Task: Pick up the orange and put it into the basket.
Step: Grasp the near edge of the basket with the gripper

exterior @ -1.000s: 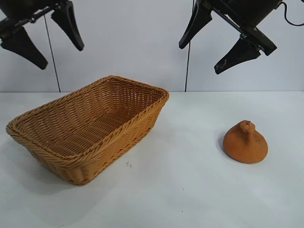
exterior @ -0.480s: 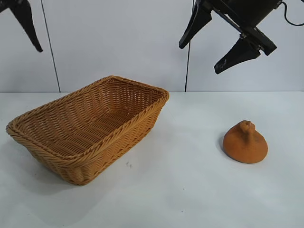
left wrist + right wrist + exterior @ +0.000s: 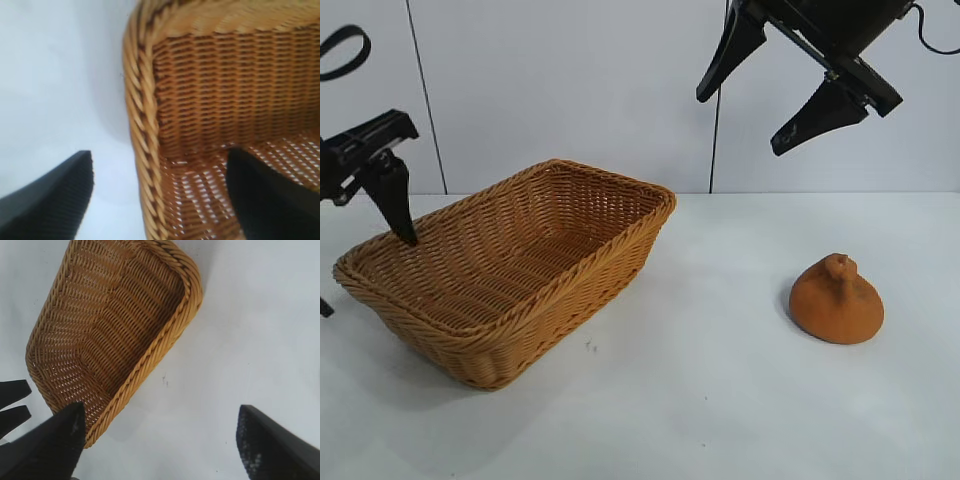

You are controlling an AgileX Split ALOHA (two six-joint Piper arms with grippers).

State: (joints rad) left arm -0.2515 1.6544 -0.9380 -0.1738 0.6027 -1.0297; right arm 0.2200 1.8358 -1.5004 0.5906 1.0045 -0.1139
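The orange [image 3: 837, 300], a dull orange-brown lump with a small knob on top, sits on the white table at the right, touched by nothing. The tan wicker basket [image 3: 570, 300] stands empty at the left. My left gripper [image 3: 368, 277] is low at the basket's far left end, open. It straddles the braided rim [image 3: 142, 100], one finger inside the basket and one outside; in its wrist view the left gripper [image 3: 160, 155] holds nothing. My right gripper [image 3: 740, 125] hangs open high above the table between basket and orange. Its own view shows the right gripper [image 3: 160, 410] over bare table beside the basket [image 3: 150, 360].
A white table [image 3: 720, 400] carries both things, with a pale panelled wall [image 3: 570, 90] behind. A stretch of bare table separates the basket from the orange. The left gripper's fingers [image 3: 10, 405] also show at the edge of the right wrist view.
My left gripper was high at the upper left, swung almost out of view, and has now come down to the basket's left rim. The right arm, basket and orange have not moved.
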